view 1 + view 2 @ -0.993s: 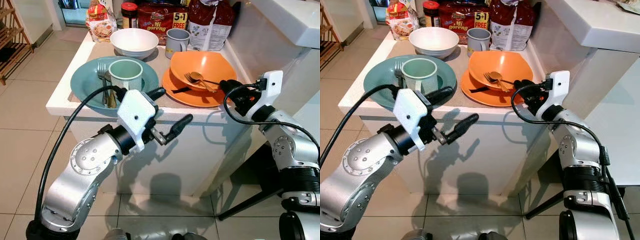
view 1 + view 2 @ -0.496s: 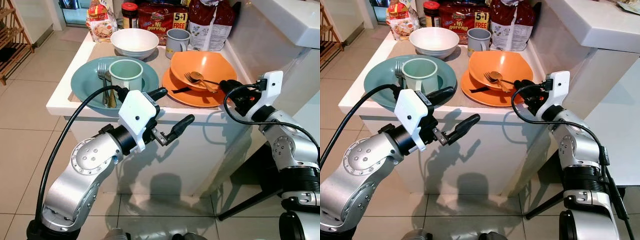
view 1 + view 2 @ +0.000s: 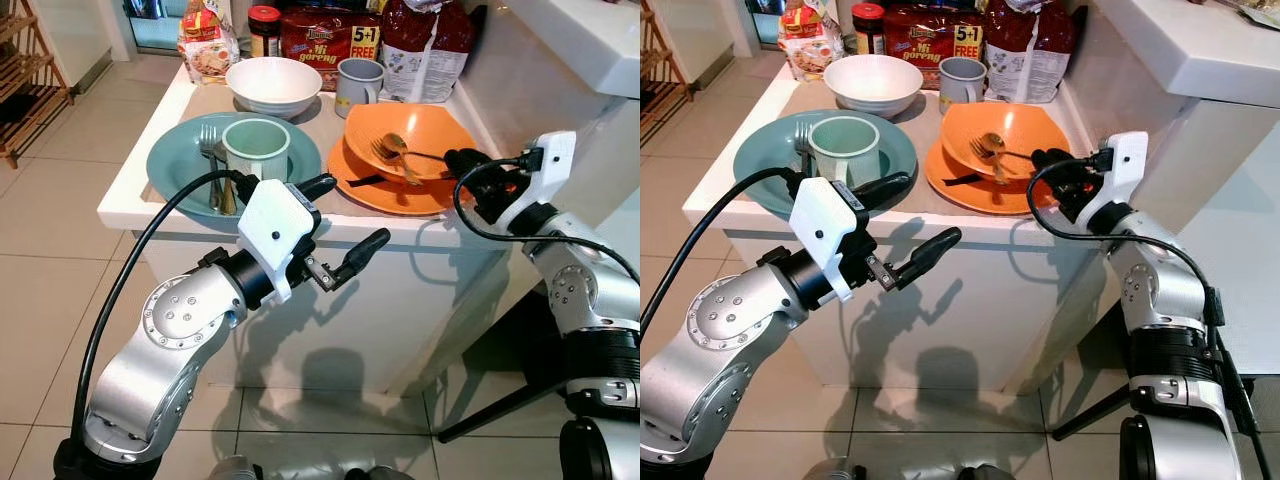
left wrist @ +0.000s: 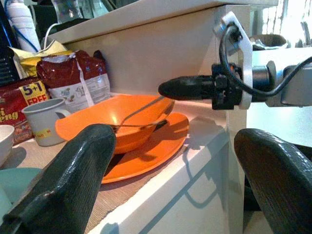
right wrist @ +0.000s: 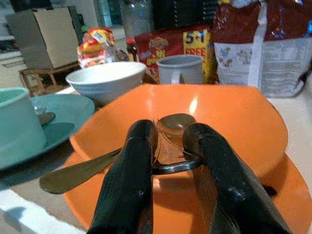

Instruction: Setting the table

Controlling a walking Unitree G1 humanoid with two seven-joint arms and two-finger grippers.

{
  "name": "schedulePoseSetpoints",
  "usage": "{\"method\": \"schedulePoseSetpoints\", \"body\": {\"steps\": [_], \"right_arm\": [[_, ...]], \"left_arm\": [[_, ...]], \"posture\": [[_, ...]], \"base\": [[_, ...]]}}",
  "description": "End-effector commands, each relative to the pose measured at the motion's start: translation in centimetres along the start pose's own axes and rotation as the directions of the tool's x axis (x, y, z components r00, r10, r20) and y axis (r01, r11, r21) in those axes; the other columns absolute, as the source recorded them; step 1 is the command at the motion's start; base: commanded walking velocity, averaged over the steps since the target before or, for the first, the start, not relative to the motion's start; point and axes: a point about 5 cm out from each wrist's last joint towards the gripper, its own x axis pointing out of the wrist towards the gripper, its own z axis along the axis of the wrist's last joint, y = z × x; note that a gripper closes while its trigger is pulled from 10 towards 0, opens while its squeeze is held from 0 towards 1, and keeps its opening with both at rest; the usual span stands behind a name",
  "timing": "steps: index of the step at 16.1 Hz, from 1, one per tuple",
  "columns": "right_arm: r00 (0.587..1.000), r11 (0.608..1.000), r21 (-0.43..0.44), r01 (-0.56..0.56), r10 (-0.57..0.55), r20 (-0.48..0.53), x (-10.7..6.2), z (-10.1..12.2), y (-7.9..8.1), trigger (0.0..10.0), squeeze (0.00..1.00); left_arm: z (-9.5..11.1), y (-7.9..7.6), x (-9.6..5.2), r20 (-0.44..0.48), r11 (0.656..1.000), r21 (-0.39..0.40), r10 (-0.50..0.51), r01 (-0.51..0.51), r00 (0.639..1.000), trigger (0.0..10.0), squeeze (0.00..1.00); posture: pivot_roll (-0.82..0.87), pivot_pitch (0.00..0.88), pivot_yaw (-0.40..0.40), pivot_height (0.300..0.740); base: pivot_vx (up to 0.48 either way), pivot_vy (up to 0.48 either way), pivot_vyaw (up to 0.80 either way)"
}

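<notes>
Right wrist view: the right gripper [image 5: 170, 161] pinches the fork's handle in the orange bowl [image 5: 234, 117].

The spoon [image 5: 176, 120] and fork lie in that bowl on the orange plate [image 3: 385, 192] on the bench [image 3: 130, 195]. A straight, level lift should avoid tipping the bowl. The left gripper [image 3: 335, 225] hangs wide open, holding nothing, off the bench edge.

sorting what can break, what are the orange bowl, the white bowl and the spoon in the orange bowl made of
Orange bowl: probably melamine or plastic, a smooth, evenly coloured surface with a soft sheen. White bowl: looks like glazed ceramic, glossy with a thick rim, though it could be plastic. Spoon: metal, bronze-toned and mirror-bright.
</notes>
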Motion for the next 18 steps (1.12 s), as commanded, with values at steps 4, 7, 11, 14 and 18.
{"method": "schedulePoseSetpoints", "body": {"steps": [4,7,11,14,18], "right_arm": [[0.997,0.999,-0.031,-0.028,0.03,0.077,0.2,2.5,0.3,0.0,0.0],[0.999,0.998,-0.063,-0.004,0.006,0.037,0.0,2.1,-0.2,0.0,0.0],[0.999,0.995,-0.097,0.001,-0.005,-0.044,-0.5,1.3,-0.4,0.0,0.0],[0.995,0.993,-0.119,0.0,-0.012,-0.101,-1.4,1.1,-0.8,0.0,0.0],[0.984,0.992,-0.12,-0.044,0.022,-0.179,-2.4,2.4,-0.6,0.0,0.0]], "left_arm": [[0.3,-0.3,0.1,0.014,0.999,0.02,-0.027,0.027,1.0,10.0,0.0],[0.3,-0.3,0.1,0.014,0.999,0.022,-0.033,0.033,0.999,10.0,0.0],[0.3,-0.4,0.1,0.012,0.999,0.023,-0.037,0.036,0.999,10.0,0.0],[0.2,-0.5,0.1,0.008,0.999,0.022,-0.044,0.044,0.999,10.0,0.0],[0.2,-0.6,0.2,0.006,0.998,0.021,-0.057,0.057,0.998,10.0,0.0]], "posture": [[0.17,0.027,-0.086,0.74],[0.17,0.027,-0.086,0.74],[0.17,0.027,-0.086,0.74],[0.17,0.027,-0.086,0.74],[0.16,0.025,-0.08,0.74]], "base": [[0.0,0.0,0.0],[0.0,0.0,0.0],[0.0,0.0,0.0],[0.0,0.0,0.0],[0.0,0.0,0.0]]}}
